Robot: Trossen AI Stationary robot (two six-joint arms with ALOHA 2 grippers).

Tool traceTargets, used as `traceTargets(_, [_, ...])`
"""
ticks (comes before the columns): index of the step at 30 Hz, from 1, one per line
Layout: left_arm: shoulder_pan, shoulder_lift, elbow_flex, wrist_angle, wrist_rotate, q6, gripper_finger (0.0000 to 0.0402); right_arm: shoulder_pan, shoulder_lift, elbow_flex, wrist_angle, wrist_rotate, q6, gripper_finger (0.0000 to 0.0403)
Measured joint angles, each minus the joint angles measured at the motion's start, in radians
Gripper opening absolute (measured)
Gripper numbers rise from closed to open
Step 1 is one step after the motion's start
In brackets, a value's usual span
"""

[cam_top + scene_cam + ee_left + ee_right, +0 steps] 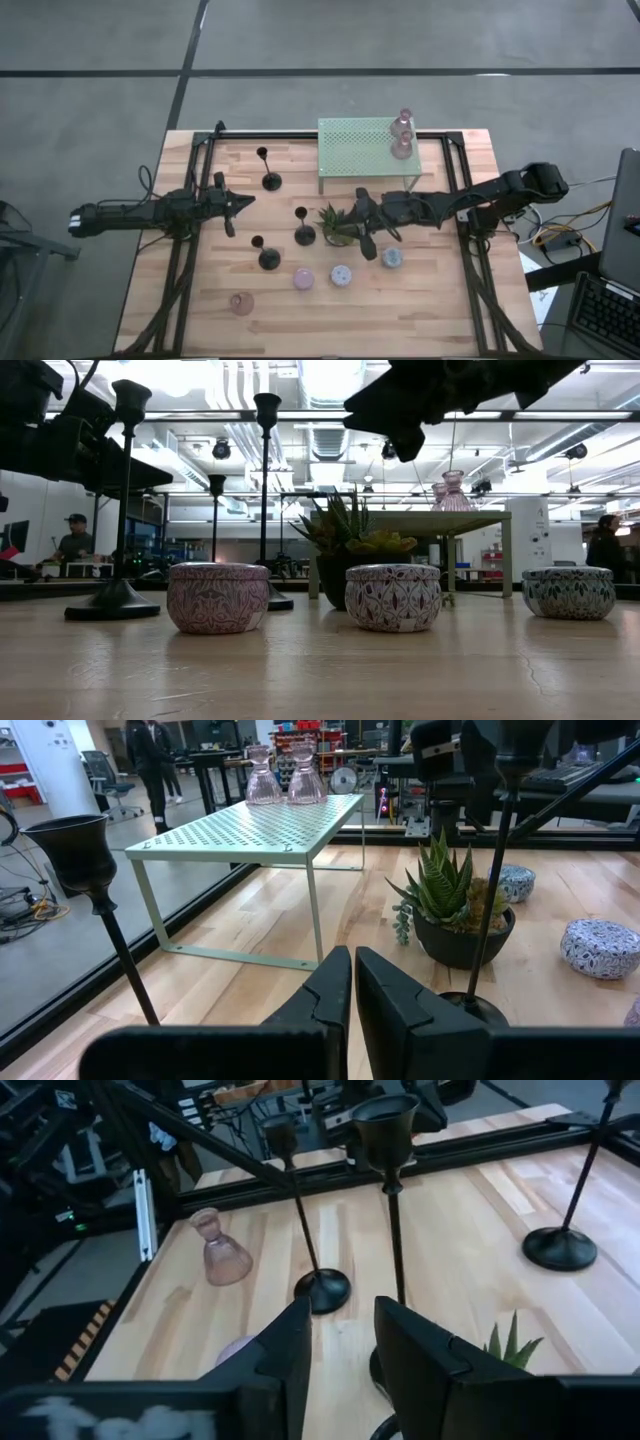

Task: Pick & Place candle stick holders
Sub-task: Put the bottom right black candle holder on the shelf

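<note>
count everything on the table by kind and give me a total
slim black metal candlesticks: 3
small round patterned tins: 3
pink glass holders: 3
spiky green potted plant: 1
pale green mesh rack: 1
total: 11

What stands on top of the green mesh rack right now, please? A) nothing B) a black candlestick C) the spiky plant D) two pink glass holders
D: the high view shows two pink glass holders at one corner of the rack, while the plant and the candlesticks stand on the table.
</note>
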Motion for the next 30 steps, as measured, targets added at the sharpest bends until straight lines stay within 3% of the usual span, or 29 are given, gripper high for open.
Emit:
traceTargets(10, [0.0,0.0,0.0,0.0,0.0,0.0,0.0023,0.016,0.025,-0.003,0.007,0.073,-0.052,0.0113])
traceTargets(21, [0.0,0.0,0.0,0.0,0.0,0.0,0.0023,0.01,0.045,-0.002,0.108,0.075,-0.096,0.0089])
traceTargets(30, [0.0,0.0,0.0,0.0,0.0,0.0,0.0023,0.001,0.152,0.031,0.123,0.101,-0.06,0.0104])
